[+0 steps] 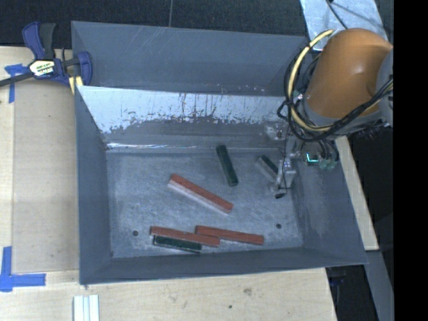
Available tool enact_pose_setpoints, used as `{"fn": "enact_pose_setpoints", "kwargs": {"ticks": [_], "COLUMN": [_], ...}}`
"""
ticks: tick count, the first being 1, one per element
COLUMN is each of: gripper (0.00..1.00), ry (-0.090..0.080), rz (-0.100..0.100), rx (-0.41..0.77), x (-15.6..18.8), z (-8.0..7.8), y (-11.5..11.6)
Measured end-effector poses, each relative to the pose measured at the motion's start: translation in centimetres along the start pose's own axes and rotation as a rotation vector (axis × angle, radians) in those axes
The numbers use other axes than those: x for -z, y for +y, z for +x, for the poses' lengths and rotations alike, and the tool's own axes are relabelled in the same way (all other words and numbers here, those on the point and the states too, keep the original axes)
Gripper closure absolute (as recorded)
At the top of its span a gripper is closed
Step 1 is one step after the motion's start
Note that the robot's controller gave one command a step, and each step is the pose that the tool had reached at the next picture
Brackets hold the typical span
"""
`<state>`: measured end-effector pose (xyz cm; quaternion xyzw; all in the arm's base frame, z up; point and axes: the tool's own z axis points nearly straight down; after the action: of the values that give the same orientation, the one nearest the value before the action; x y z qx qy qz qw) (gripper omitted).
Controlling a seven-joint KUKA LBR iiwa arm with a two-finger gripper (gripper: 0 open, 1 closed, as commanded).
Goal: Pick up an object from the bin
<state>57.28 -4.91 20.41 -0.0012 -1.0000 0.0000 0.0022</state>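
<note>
Nearest, along the front of the bin (93, 199), a dark green bar (177, 244) lies against two red-brown bars (229, 235) set almost end to end. Further in, at mid-floor, a pink-and-red bar (200, 193) lies slantwise, well apart from them. Behind it a long dark green bar (227, 166) points toward the back wall. At the right side the hand (281, 191) hangs low over the floor (open or closed, I cannot tell), with nothing seen in its grip. A short dark bar (269, 164) lies just beside it, to its left and slightly farther back; whether they touch is unclear.
</note>
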Motion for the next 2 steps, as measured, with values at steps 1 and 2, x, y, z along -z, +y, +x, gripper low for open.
{"fn": "enact_pose_setpoints", "kwargs": {"ticks": [1, 2], "gripper": [0.0, 0.0], "ry": [-0.007, -0.004], "rz": [0.0, -0.001], "rx": [0.11, -0.36], "x": [-6.9, -12.7], "z": [-2.5, -4.3], "y": [2.9, 5.1]}}
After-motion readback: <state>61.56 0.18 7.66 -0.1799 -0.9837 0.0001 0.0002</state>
